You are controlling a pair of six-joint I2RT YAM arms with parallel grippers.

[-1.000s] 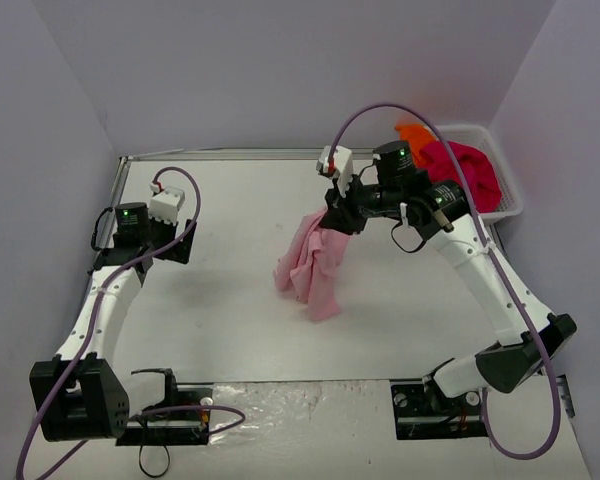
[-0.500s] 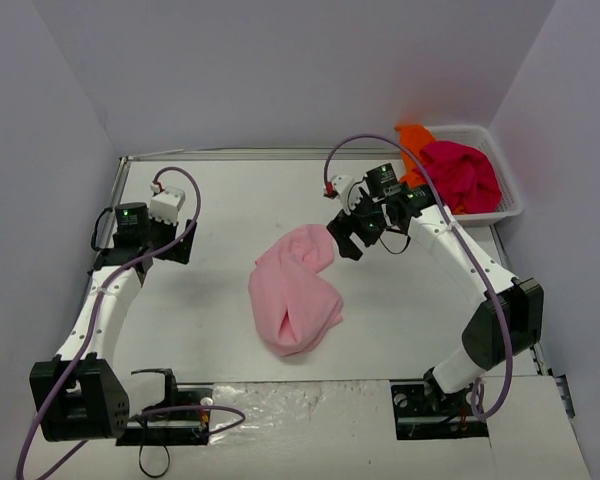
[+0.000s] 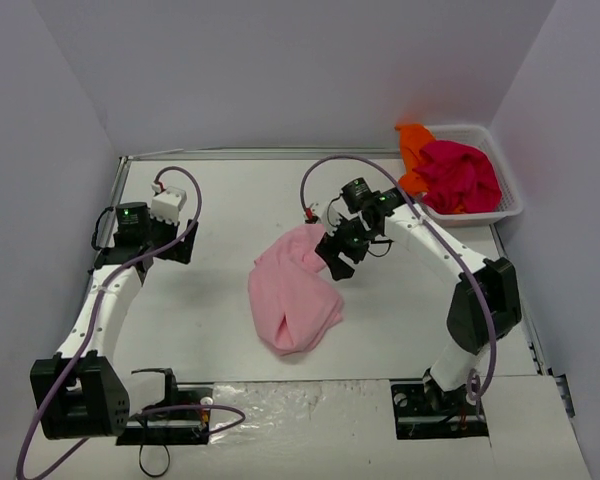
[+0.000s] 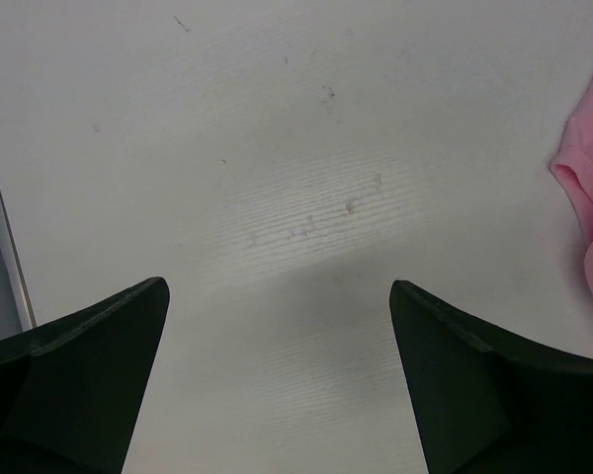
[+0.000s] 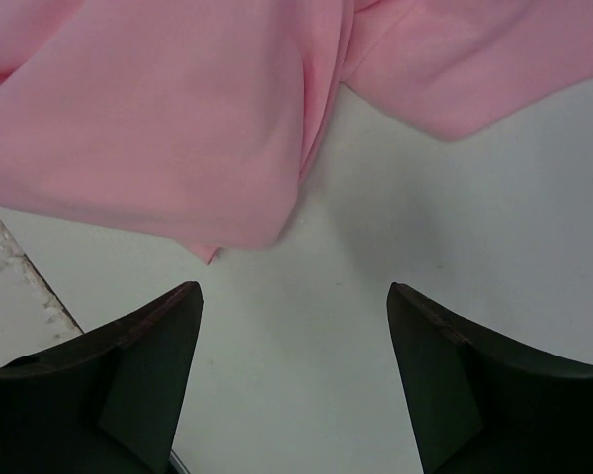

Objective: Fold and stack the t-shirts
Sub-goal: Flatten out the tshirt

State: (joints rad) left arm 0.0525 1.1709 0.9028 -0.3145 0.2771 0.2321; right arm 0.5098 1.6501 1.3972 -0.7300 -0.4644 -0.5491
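The light pink t-shirt (image 3: 292, 297) lies crumpled in a heap in the middle of the table. In the right wrist view it (image 5: 168, 109) fills the top, just beyond my open fingers. My right gripper (image 3: 332, 258) is open and empty at the heap's right edge, low over the table. My left gripper (image 3: 172, 245) is open and empty over bare table at the left; the pink shirt's edge (image 4: 590, 178) shows at the right of its wrist view. A magenta-red shirt (image 3: 460, 176) and an orange shirt (image 3: 414, 150) lie in the basket.
The white mesh basket (image 3: 507, 204) stands at the back right corner. A metal rail (image 3: 220, 154) runs along the table's far edge and down the left side. A strip of shiny plastic (image 3: 300, 400) lies at the near edge between the arm bases.
My right gripper let go of the hanging pink shirt, which dropped into a heap on the table. The gripper then moved left and down to the heap's right edge. The left arm has not moved.
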